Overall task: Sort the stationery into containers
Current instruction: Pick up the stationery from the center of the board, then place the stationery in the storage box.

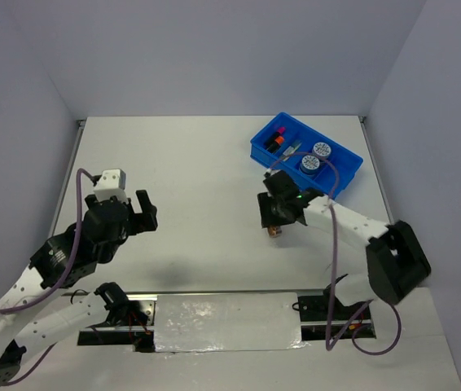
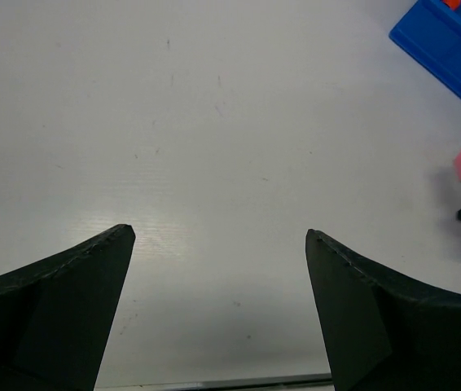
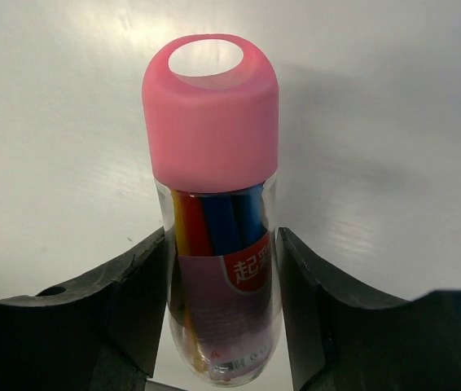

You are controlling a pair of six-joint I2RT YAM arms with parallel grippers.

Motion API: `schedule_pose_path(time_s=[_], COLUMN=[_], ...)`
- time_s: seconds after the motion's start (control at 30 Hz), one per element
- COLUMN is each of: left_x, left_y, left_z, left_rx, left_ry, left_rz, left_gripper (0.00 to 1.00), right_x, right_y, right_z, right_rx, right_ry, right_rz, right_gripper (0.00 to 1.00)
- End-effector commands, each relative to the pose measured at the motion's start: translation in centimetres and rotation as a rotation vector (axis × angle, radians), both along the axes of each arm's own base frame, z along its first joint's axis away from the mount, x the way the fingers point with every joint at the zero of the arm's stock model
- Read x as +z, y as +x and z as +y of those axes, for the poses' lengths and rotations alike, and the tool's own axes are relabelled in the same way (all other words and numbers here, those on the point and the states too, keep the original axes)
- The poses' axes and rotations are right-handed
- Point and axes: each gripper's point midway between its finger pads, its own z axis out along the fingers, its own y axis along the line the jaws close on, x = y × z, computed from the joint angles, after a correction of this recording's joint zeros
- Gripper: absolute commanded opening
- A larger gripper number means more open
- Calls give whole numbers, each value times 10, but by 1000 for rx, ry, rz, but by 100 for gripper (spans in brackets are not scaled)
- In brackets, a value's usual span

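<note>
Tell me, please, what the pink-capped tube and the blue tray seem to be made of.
The tube looks like clear, glossy plastic: coloured sticks and a printed label show through it. Its cap seems matte pink plastic or rubber, with soft highlights. The tray appears rigid moulded blue plastic, uniform in colour, thin-walled.

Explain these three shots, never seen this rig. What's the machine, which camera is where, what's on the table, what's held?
Two robot arms are bolted at the near edge of a table. The wide picture looks down from above and behind them; the other two come from a camera on each wrist. The left pincer is open and empty. The right pincer grips a clear pink-capped tube of coloured pens. Farther back sits a blue tray holding two round tubs and highlighters.
</note>
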Motion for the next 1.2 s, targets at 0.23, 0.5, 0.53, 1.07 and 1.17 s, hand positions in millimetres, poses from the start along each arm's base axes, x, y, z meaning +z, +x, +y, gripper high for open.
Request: schedule_pose_path(time_s=[0.23,0.5,0.53,1.07,1.17], left_x=[-11,-14,-14,-16,-16], left_y=[-4,-3,-3,-2,-3], left_z=[8,-6,-7,-11,-12], left_rx=[-38,-110,-116,-137,-142], left_ry=[59,62,62,65,64], left_rz=[-26,-21,-18,-14,-16], left_gripper=[99,99,99,99,99], right_x=[131,126,124,88,92], right_y=[107,145,147,175,175], right_z=[-157,-241,-243,-253,-253], right_rx=[-604,-948,-961,-1026,-1029], right_ry=[-7,43,41,101,103], right_rz=[-336,-368,-360,-268,-277], right_gripper=[1,5,5,31,49])
